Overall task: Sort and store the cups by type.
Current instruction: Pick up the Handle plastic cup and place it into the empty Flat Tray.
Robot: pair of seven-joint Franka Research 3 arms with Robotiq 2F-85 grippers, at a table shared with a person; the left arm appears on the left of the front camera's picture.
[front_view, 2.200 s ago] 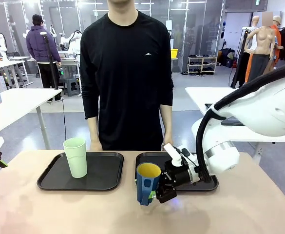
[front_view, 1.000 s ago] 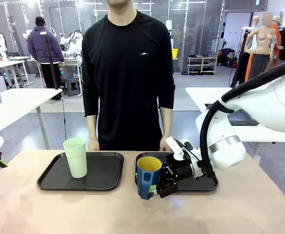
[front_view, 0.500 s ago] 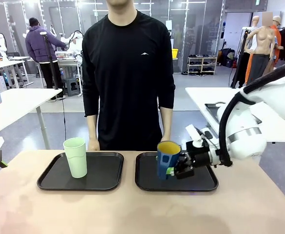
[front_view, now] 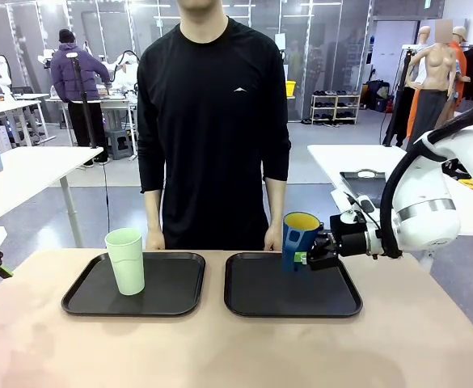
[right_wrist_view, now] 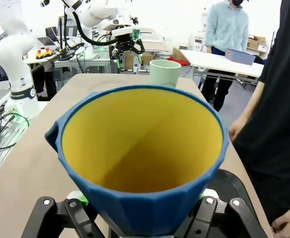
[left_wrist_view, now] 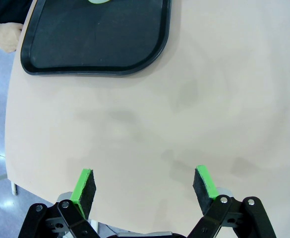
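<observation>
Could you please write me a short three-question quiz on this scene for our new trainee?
1. True or false: the mint-green tumbler stands upright on the left tray.
2. What does the right gripper hold?
A. the tumbler
B. the dark blue mug
C. nothing
3. Fill in the missing word: the left gripper hangs over bare table with its jaws ____.

Key
1. True: the tumbler stands upright on the left tray.
2. B: the gripper is shut on the mug, carrying it above the far edge of the right tray, yellow inside facing up.
3. Open: the two green pads stand wide apart with nothing between them.
</observation>
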